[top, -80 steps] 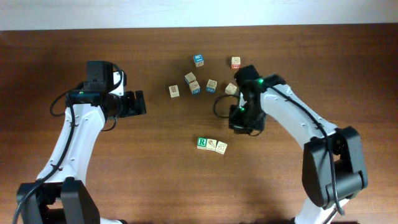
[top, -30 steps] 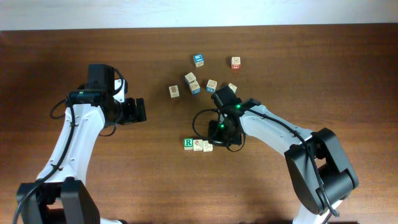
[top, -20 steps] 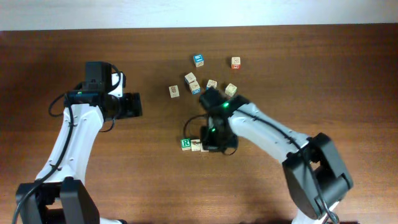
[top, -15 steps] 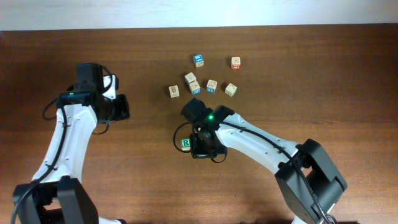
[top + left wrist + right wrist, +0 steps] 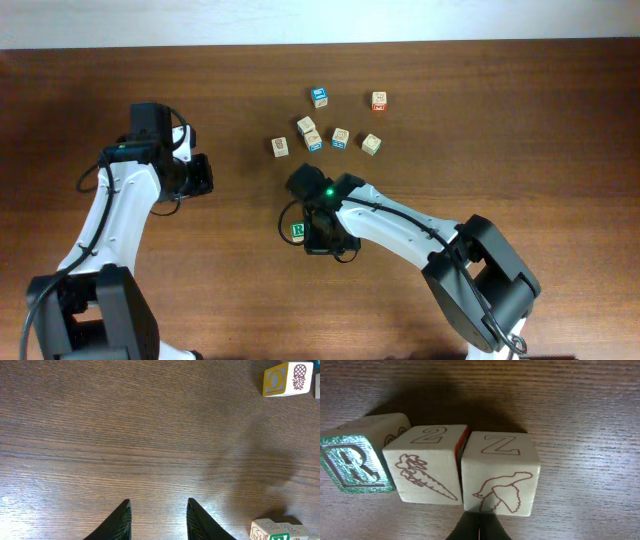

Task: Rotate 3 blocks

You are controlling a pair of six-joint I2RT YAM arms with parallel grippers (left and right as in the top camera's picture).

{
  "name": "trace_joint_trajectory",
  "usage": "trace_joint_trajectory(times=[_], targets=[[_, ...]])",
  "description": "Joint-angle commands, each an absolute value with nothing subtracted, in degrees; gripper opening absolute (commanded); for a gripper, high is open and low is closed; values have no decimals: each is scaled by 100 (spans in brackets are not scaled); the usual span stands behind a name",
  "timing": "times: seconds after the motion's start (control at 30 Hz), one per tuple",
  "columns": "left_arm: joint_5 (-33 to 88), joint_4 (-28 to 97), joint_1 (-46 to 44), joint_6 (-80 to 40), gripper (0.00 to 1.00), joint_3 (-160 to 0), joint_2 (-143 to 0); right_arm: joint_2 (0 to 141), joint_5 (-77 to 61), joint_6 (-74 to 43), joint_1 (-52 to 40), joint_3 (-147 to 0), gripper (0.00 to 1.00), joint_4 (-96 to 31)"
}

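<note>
While my right gripper [image 5: 478, 529] has its two fingers pinched together into one dark tip, it grips nothing. The tip sits at the near lower edge of the Z block [image 5: 500, 472], close to that cube's left corner. The cube shows a red-outlined Z on top and a flying bird on the face turned toward my wrist camera.

Set flush against it on the left is the carrot block [image 5: 427, 465], with a 2 on top and a carrot drawing on its near face. A sliver of red shows in the seam between the two. Next in line is the green R block [image 5: 357, 462], right against the carrot block and turned slightly out of square with its neighbours.

Seen from above, this short row lies near the middle of the brown table [image 5: 500, 120]. My right wrist covers all of it but the R face. Seven loose cubes [image 5: 314, 141] are scattered farther up the table, well apart from the row.

My left gripper [image 5: 159, 519] hangs over bare wood, well to the left of the row. Its fingers are parted by a modest gap with nothing between them. In its camera a pineapple cube [image 5: 282, 379] sits at the upper right, and a corner of the R block peeks in at the lower right.
</note>
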State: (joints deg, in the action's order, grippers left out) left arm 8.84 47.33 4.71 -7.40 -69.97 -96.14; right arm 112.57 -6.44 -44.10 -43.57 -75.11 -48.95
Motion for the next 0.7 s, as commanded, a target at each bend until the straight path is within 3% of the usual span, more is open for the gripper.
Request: trace_joint_trajectory(times=[0.0, 0.4, 0.43, 0.5, 0.53, 0.63, 0.67], targets=[[969, 4744, 464, -812, 34, -7032, -9660, 11354, -528, -4379, -4333, -7581, 4, -4856], [917, 4650, 467, -812, 38, -7032, -9660, 10962, -716, -3645, -4309, -8171, 4, -5004], [851, 4536, 467, -812, 40, -7032, -9660, 10965, -545, -3481, -4300, -8278, 6, -4849], [596, 4239, 473, -814, 42, -7032, -9660, 11039, -475, -2993, -4300, -8274, 20, -4025], [370, 4132, 478, -816, 43, -7032, -9660, 11139, -379, -2823, -4305, -8274, 20, -3616], [104, 4115, 484, -814, 43, -7032, -9660, 11500, -386, -2698, -4305, -8274, 4, -3135], [104, 4115, 495, -814, 43, -7032, -9660, 11577, -412, -2698, -4309, -8274, 4, -3151]])
